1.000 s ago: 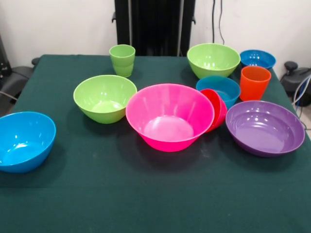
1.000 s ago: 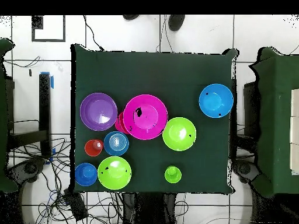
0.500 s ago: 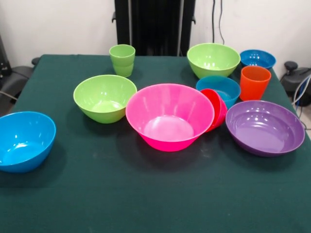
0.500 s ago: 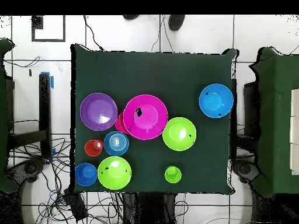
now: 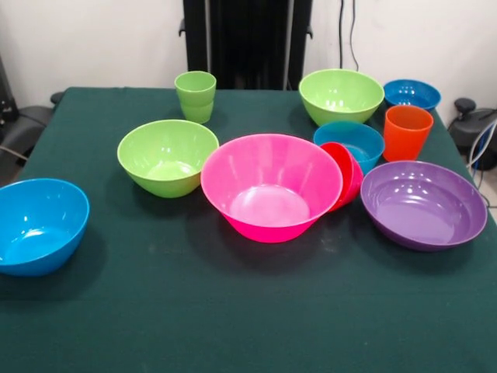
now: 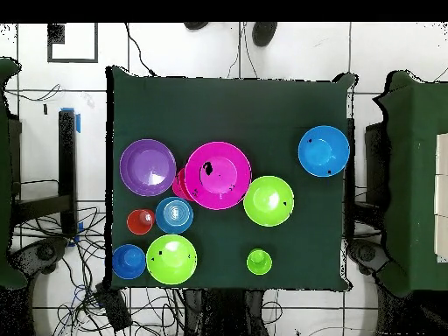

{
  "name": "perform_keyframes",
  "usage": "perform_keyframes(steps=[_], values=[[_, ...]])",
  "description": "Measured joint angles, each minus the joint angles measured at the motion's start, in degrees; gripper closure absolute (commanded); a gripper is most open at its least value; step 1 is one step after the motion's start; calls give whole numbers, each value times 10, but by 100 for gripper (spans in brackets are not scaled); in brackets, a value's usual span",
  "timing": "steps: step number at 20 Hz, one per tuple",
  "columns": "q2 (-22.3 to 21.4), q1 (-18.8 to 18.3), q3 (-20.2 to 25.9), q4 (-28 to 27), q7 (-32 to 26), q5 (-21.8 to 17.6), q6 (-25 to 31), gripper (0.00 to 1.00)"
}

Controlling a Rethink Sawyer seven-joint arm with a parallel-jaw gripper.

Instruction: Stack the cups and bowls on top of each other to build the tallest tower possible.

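Front view shows no gripper, jaw state unknowable; big pink bowl sits mid-table, small red-pink bowl tilted against it, purple bowl just beyond, nothing stacked.

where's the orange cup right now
In the front view the orange cup stands upright on the right side of the table, between the small dark blue bowl behind it and the purple bowl in front, with a teal-blue bowl just to its left.

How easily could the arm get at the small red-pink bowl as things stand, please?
Probably not easily: the small red-pink bowl stands tilted on edge, wedged between the big pink bowl and a blue bowl, with the purple bowl close by. The arm itself is not in view.
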Motion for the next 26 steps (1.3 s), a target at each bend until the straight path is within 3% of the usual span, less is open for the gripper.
perform_keyframes(steps=[5, 26], values=[[3, 31, 0, 12, 57, 0, -40, 100], [47, 98, -7, 50, 167, 0, -133, 100]])
